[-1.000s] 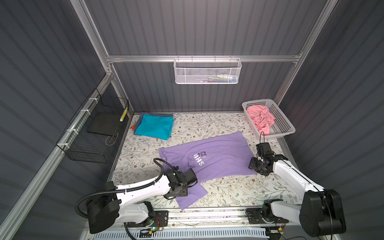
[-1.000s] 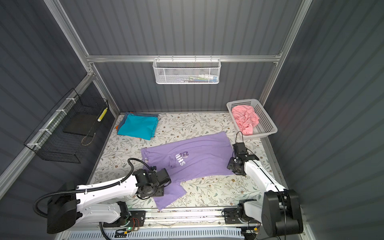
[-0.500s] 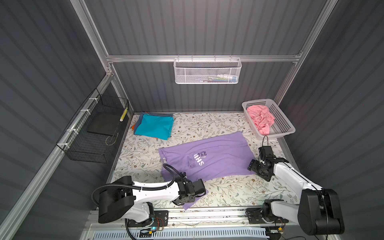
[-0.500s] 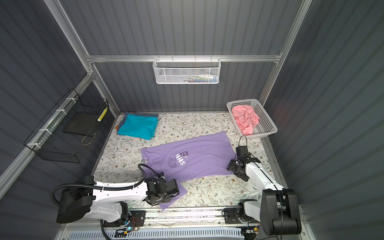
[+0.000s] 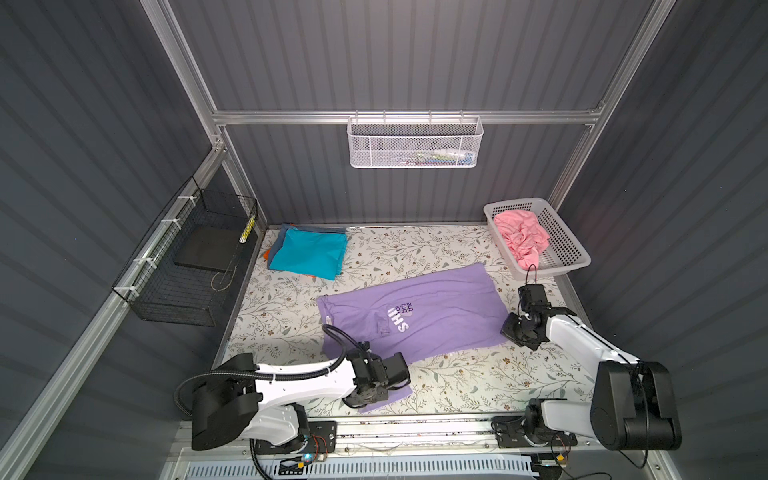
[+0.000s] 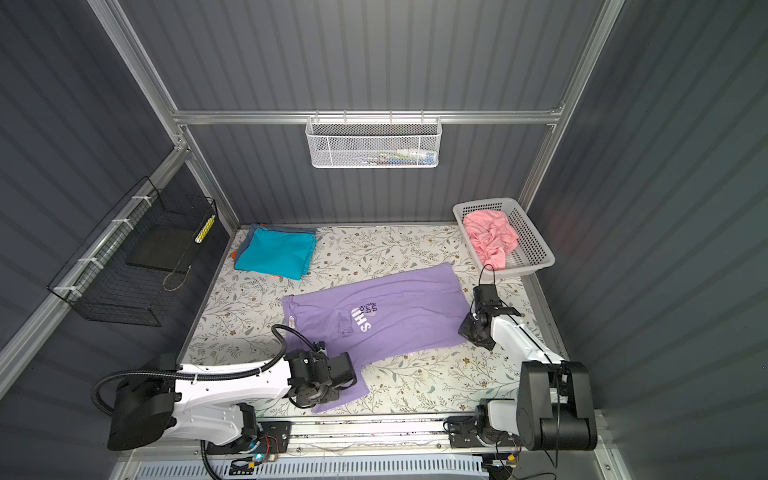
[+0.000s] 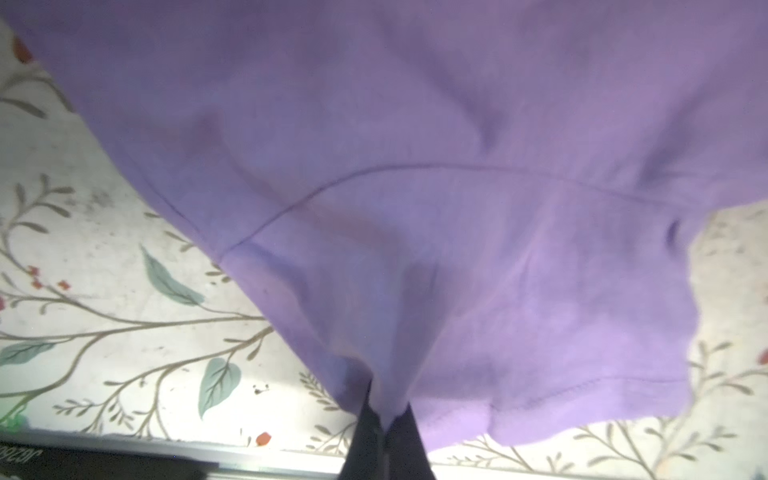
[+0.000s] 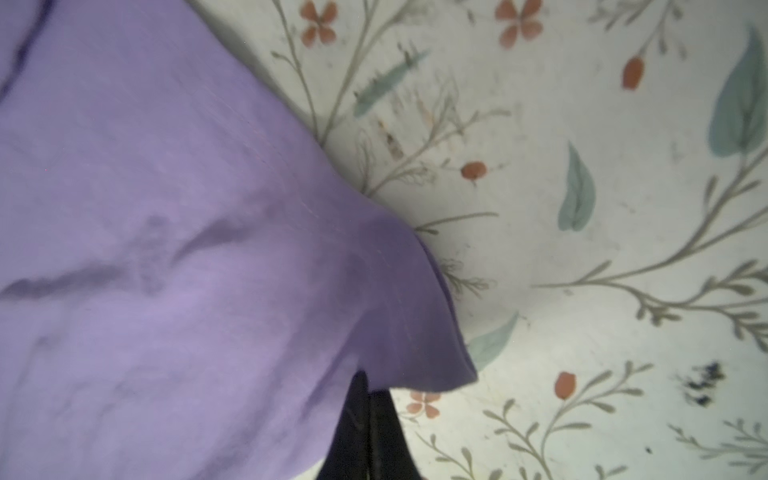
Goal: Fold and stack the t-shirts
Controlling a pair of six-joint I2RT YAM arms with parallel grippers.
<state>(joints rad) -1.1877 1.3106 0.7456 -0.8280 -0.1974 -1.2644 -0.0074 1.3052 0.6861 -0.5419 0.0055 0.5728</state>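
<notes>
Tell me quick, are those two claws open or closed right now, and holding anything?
left gripper: closed, pinching a sleeve of the lavender t-shirt.
right gripper: closed, pinching a hem corner of the same shirt.

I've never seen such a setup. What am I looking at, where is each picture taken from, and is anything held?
Two robot arms stand at the near edge of the table. Both top views look down from two overhead cameras; the close-ups come from cameras on the wrists. A lavender t-shirt lies spread out, a folded stack topped by a teal t-shirt sits far left, a pink t-shirt lies crumpled in a white basket. The left gripper is shut on the lavender sleeve, the right gripper on a hem corner.
</notes>
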